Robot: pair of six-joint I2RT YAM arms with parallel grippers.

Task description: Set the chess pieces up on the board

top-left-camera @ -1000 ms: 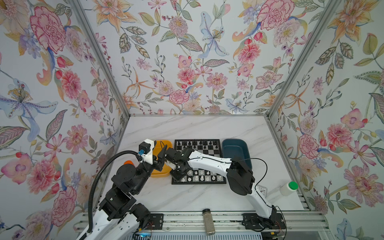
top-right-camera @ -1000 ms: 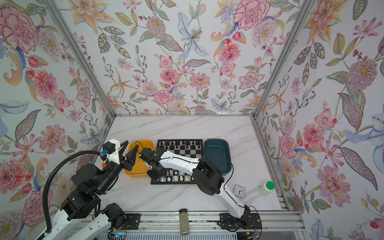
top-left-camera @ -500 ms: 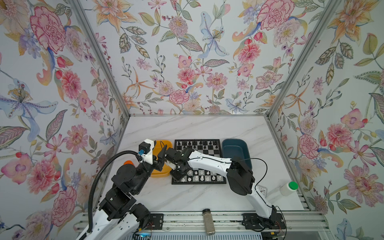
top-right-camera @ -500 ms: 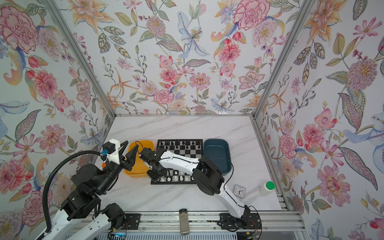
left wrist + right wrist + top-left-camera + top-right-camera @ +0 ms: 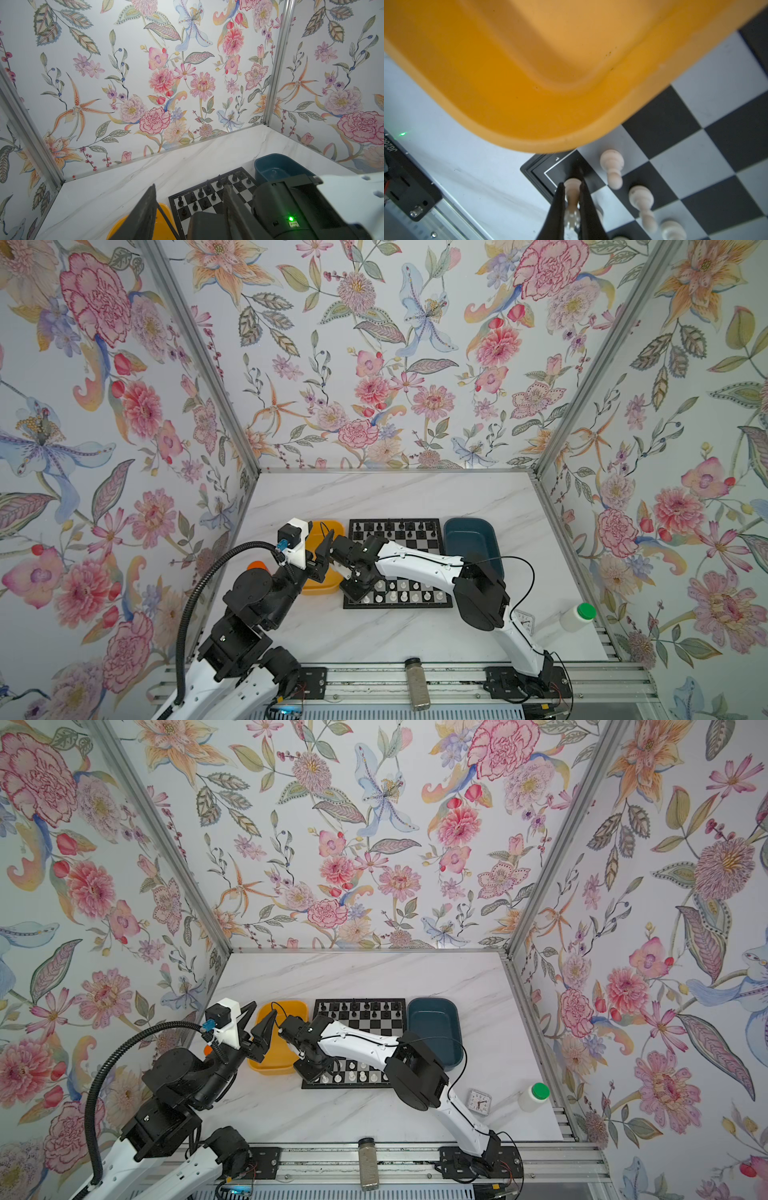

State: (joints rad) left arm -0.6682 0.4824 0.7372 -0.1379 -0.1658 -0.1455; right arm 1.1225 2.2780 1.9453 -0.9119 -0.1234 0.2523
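The board (image 5: 419,545) lies mid-table, seen in both top views. Black chess pieces (image 5: 395,526) line its far rows and white ones (image 5: 409,595) its near rows. My right gripper (image 5: 353,593) reaches across to the board's near-left corner (image 5: 542,172). In the right wrist view that gripper (image 5: 572,186) is shut on a white piece (image 5: 572,191), base over the dark corner square. I cannot tell if the piece touches the square. My left gripper (image 5: 262,1011) hangs open and empty above the yellow tray (image 5: 286,1006). Its fingers (image 5: 145,207) frame the board's far-left corner.
A dark blue tray (image 5: 469,535) sits right of the board. A small clock (image 5: 525,620) and a white bottle with a green cap (image 5: 577,616) stand near the front right. A jar (image 5: 417,682) lies on the front rail. The yellow tray's rim (image 5: 550,137) is close beside the held piece.
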